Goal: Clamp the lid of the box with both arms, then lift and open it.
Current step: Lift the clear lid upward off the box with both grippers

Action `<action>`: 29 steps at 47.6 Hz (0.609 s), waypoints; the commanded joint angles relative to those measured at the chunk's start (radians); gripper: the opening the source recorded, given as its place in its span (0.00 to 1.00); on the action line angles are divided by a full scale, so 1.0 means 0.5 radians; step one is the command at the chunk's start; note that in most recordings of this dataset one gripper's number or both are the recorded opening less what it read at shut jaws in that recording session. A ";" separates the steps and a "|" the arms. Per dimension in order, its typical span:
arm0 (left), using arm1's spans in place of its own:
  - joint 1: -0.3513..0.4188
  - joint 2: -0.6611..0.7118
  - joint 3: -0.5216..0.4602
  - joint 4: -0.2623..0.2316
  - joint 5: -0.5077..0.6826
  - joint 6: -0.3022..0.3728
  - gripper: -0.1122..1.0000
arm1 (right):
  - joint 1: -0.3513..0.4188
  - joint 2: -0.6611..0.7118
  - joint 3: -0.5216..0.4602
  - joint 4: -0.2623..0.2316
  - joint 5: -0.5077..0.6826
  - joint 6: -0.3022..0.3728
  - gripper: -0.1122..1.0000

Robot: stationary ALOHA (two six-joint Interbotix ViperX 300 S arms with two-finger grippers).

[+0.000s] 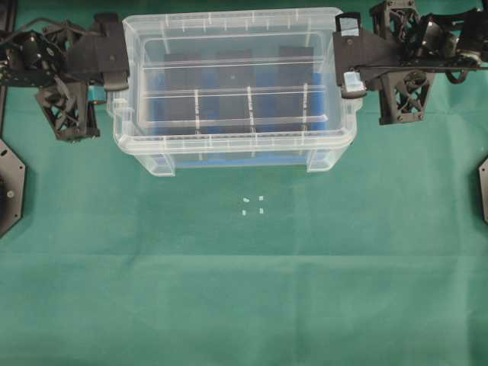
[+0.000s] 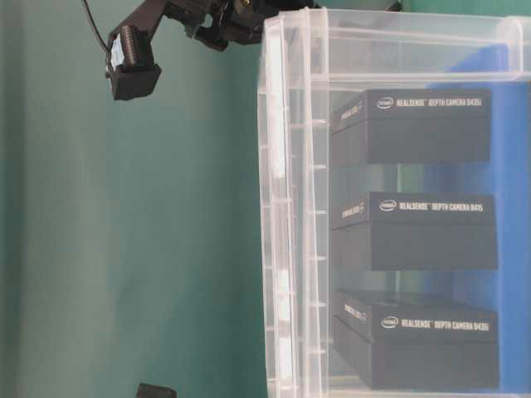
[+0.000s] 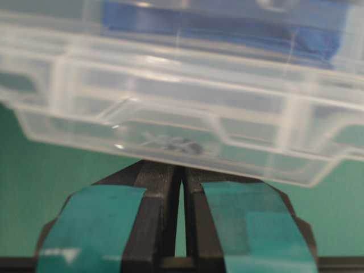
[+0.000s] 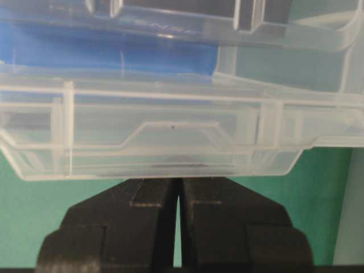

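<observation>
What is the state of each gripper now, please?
Left gripper: closed, tips at the end edge of the lid.
Right gripper: closed, tips at the opposite end edge of the lid.

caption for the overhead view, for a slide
Both grippers, left and right, are closed at opposite ends of the clear lid over the box on green cloth.

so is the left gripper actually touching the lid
Touching. In the left wrist view the left gripper has its taped fingers closed to a thin slit, their tips meeting the lid edge tab with no gap.
</observation>
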 commanded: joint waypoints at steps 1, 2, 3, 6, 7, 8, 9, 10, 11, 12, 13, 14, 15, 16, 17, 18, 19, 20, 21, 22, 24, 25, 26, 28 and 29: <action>-0.021 -0.021 -0.025 -0.012 -0.025 0.052 0.12 | 0.028 -0.058 -0.021 0.003 -0.034 -0.012 0.10; -0.021 -0.021 -0.025 -0.009 -0.031 0.067 0.12 | 0.028 -0.064 -0.018 0.003 -0.037 -0.018 0.10; -0.021 -0.021 -0.025 -0.009 -0.037 0.080 0.12 | 0.028 -0.071 -0.009 0.000 -0.043 -0.018 0.10; -0.018 -0.018 -0.021 -0.012 -0.080 0.110 0.12 | 0.028 -0.095 0.015 -0.009 -0.061 -0.018 0.10; -0.018 -0.015 -0.021 -0.012 -0.092 0.114 0.12 | 0.028 -0.104 0.021 -0.012 -0.067 -0.021 0.10; -0.018 -0.015 -0.018 -0.015 -0.101 0.120 0.12 | 0.025 -0.114 0.031 -0.018 -0.077 -0.021 0.10; -0.018 -0.012 -0.018 -0.012 -0.110 0.123 0.12 | 0.028 -0.123 0.043 -0.021 -0.083 -0.025 0.10; -0.018 -0.012 -0.015 -0.012 -0.114 0.126 0.12 | 0.025 -0.138 0.055 -0.031 -0.095 -0.025 0.10; -0.021 -0.012 -0.012 -0.015 -0.120 0.126 0.12 | 0.025 -0.153 0.064 -0.034 -0.101 -0.028 0.10; -0.018 -0.012 -0.009 -0.015 -0.120 0.129 0.12 | 0.021 -0.163 0.074 -0.043 -0.107 -0.028 0.10; -0.018 -0.009 -0.006 -0.015 -0.120 0.132 0.12 | 0.018 -0.172 0.080 -0.049 -0.114 -0.028 0.10; -0.018 -0.009 -0.003 -0.015 -0.120 0.132 0.12 | 0.015 -0.181 0.086 -0.058 -0.120 -0.031 0.10; -0.018 -0.012 0.000 -0.015 -0.120 0.135 0.12 | 0.009 -0.190 0.095 -0.064 -0.126 -0.031 0.10; -0.021 -0.015 0.003 -0.015 -0.120 0.135 0.12 | 0.003 -0.196 0.101 -0.074 -0.132 -0.031 0.10; -0.021 -0.018 0.006 -0.015 -0.120 0.135 0.12 | -0.003 -0.202 0.107 -0.083 -0.138 -0.031 0.10; -0.021 -0.018 0.009 -0.015 -0.120 0.132 0.12 | -0.009 -0.202 0.110 -0.089 -0.144 -0.031 0.10; -0.018 -0.021 0.012 -0.015 -0.120 0.132 0.12 | -0.015 -0.202 0.114 -0.095 -0.150 -0.031 0.10; -0.018 -0.025 0.012 -0.015 -0.123 0.132 0.12 | -0.021 -0.206 0.117 -0.101 -0.153 -0.031 0.10; -0.018 -0.025 0.015 -0.015 -0.123 0.132 0.12 | -0.025 -0.206 0.120 -0.110 -0.156 -0.031 0.10; -0.018 -0.025 0.012 -0.015 -0.123 0.129 0.12 | -0.034 -0.199 0.120 -0.120 -0.166 -0.034 0.10; -0.018 -0.021 0.015 -0.018 -0.123 0.126 0.12 | -0.043 -0.193 0.120 -0.129 -0.169 -0.034 0.10; -0.018 -0.025 0.015 -0.018 -0.123 0.126 0.12 | -0.046 -0.187 0.117 -0.129 -0.169 -0.037 0.10; -0.018 -0.025 0.012 -0.018 -0.123 0.126 0.12 | -0.049 -0.181 0.114 -0.132 -0.169 -0.037 0.10; -0.018 -0.025 0.012 -0.018 -0.123 0.123 0.12 | -0.052 -0.172 0.110 -0.132 -0.169 -0.037 0.10; -0.021 -0.025 0.012 -0.018 -0.126 0.120 0.12 | -0.052 -0.166 0.110 -0.132 -0.169 -0.037 0.10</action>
